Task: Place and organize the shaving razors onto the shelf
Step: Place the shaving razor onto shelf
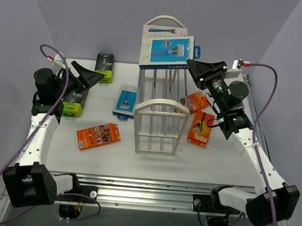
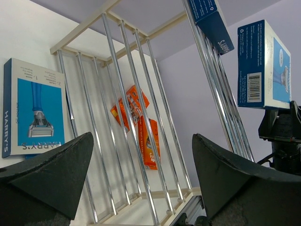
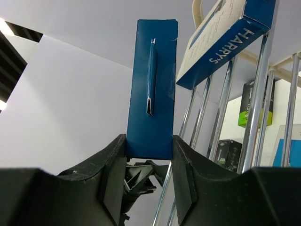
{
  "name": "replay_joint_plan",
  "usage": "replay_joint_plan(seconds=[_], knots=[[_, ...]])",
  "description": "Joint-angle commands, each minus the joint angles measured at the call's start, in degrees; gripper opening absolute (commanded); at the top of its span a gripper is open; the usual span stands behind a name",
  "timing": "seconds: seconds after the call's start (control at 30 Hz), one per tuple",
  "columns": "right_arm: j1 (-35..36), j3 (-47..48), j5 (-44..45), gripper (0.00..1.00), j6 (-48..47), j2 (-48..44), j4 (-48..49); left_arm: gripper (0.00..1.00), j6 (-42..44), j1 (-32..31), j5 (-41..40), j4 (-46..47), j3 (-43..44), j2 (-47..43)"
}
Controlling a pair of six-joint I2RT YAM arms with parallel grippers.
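Rear box [image 1: 164, 31] atop shelf [image 1: 158, 151]

White arms [image 1: 37, 134] with black joints [image 1: 47, 79], black wedge-shaped pincers [image 2: 142, 137] [image 3: 149, 137] and looping purple cables [image 1: 275, 85].

- Shelf [image 1: 162, 100]: cream-white barred rack, upright.
- Front blue HARRY'S box [image 1: 166, 51]: in right gripper; rear blue box [image 1: 164, 31]: seemingly atop shelf.
- Third blue box [image 1: 125, 101]: flat, left of shelf.
- Orange pair [image 1: 200, 127]: right; lone orange box [image 1: 98, 136]: front-left.
- Black-green boxes [image 1: 104, 66]: far left.
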Motion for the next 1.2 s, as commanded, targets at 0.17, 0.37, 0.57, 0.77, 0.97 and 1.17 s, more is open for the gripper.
replay_joint_plan(seconds=[0.17, 0.37, 0.57, 0.77, 0.97, 1.17], knots=[[-0.07, 0.89, -1.7, 0.0, 1.46, 1.34, 6.95, 0.94, 1.67, -0.12, 0.17, 1.55, 0.1, 0.16], [-0.07, 0.28, -1.88, 0.0, 0.85, 1.51, 6.42, 0.94, 1.76, -0.12, 0.26, 1.46, 0.01, 0.24], [-0.25, 1.06, -1.7, 0.0, -0.38, 2.3, 2.48, 0.94, 1.85, -0.21, 0.17, 1.29, 0.01, 0.42], [-0.34, 1.07, -0.65, 0.1, -2.32, 1.78, -1.14, 0.94, 2.11, -0.39, 0.17, 1.2, -0.16, 0.51], [-0.6, 1.07, -0.91, 0.25, -2.85, 1.95, -2.2, 0.94, 2.11, -0.47, 0.17, 1.11, -0.34, 0.68], [-0.95, 1.42, -0.91, 0.44, -2.93, 2.22, -2.99, 0.94, 2.29, -0.47, 0.26, 1.11, -0.43, 0.86]])
